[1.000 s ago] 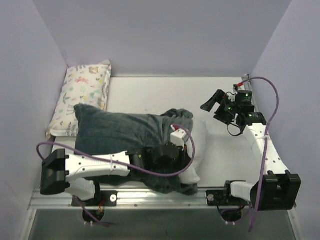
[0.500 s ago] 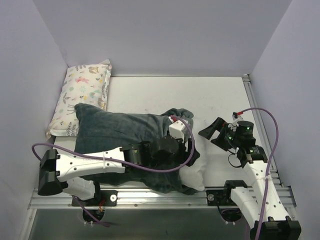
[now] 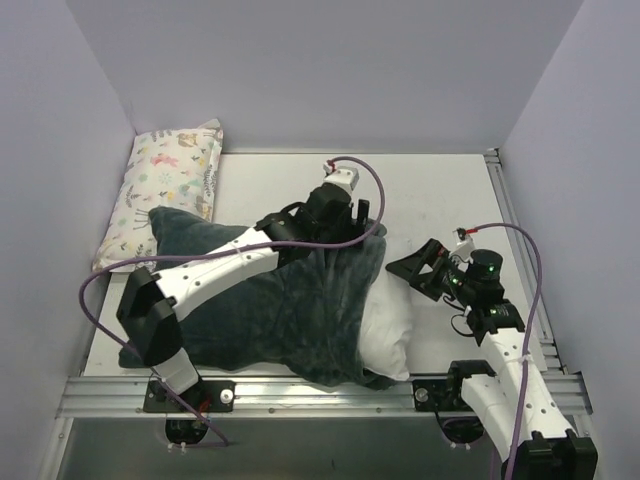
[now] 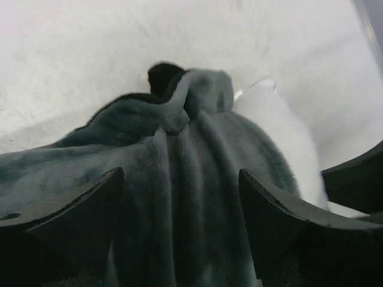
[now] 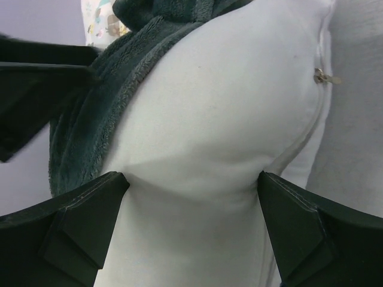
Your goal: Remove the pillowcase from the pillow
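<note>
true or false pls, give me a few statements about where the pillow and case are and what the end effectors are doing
1. The white pillow sticks out of the right end of the pillowcase. True.
2. The right end effector is shut on the pillow. False: it is open, its fingers spread either side of the pillow's bare end.
3. A small printed pillow lies at the far left of the table. True.
4. The pillowcase is fully off the pillow. False: it covers most of it.
5. The left end effector is shut. False: it is open over bunched pillowcase fabric.
</note>
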